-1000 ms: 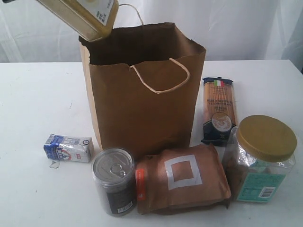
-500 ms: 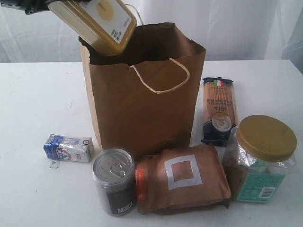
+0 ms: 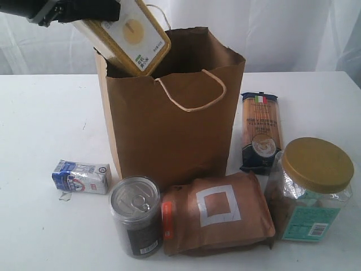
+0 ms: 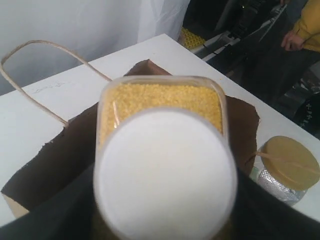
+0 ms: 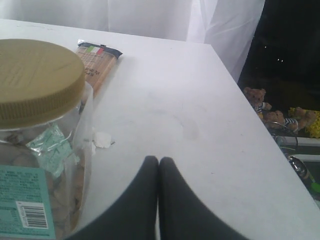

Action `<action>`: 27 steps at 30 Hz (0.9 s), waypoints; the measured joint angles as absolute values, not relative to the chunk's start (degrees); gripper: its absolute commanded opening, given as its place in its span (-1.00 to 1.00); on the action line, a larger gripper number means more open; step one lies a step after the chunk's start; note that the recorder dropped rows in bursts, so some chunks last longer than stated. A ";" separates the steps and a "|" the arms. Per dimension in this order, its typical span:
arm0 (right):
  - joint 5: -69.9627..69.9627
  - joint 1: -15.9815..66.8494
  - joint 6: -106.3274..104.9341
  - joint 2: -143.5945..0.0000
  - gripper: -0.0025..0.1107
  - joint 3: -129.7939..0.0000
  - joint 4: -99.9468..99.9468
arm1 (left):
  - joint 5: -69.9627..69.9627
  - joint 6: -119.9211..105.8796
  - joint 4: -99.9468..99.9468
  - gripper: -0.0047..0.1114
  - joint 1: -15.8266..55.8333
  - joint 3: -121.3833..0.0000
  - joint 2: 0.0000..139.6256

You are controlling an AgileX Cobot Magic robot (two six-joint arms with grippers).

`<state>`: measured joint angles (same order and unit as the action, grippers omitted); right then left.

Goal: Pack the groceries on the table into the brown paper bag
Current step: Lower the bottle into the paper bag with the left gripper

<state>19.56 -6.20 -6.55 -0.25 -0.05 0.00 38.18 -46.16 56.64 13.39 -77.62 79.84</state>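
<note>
Five groceries sit on the white surface [image 3: 45, 113] around the brown paper bag [image 3: 175, 135], and a sixth is in the air at its mouth. The left end effector [image 3: 96, 12] pinches the yellow-grain bottle [image 3: 132, 39] and holds it tilted, with its lower end dipped into the bag's open top at the rear left corner. The bottle's white label shows a yellow disc, a small green mark and dark lettering; its writing is too small to read. In the left wrist view the bottle's pale cap fills the foreground, with grain visible behind it and the dark inside of the bag beneath.

The bag stands upright with its front cord handle [image 3: 192, 93] hanging down over its face. In front of it, the dark pull-tab can [image 3: 135, 217] stands with a barcode low on its side, touching the brown pouch [image 3: 217, 217], which lies flat and bears a white square outline and an orange tab. The gold-lidded clear jar [image 3: 313, 189] stands to the pouch's right and carries a teal label with a barcode. The long pasta packet [image 3: 260, 130] lies beside the bag, with a green, white and red flag at its top and blurred lettering. The small blue-white carton [image 3: 80, 176] lies left of the bag; its print is unreadable.

The right end effector [image 5: 158, 161] has its fingers pressed together, empty, over bare surface near the jar.
</note>
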 measured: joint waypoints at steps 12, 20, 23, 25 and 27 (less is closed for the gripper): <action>19.56 -6.20 -6.55 -0.25 -0.96 -0.05 0.00 | 39.42 -55.16 58.64 -0.92 14.41 -79.01 82.93; 19.56 -6.20 -6.55 -0.25 -0.96 -0.05 0.00 | 40.44 -57.41 53.56 -0.92 17.35 -82.27 85.11; 19.56 -6.20 -6.55 -0.25 -0.96 -0.05 0.00 | 40.15 -57.94 51.83 -0.92 17.35 -82.27 85.60; 19.56 -6.20 -6.55 -0.25 -0.96 -0.05 0.00 | 39.50 -58.72 50.91 -0.92 17.35 -82.27 85.65; 19.56 -6.20 -6.55 -0.25 -0.96 -0.05 0.00 | 39.02 -59.31 50.04 -0.92 17.35 -82.27 85.65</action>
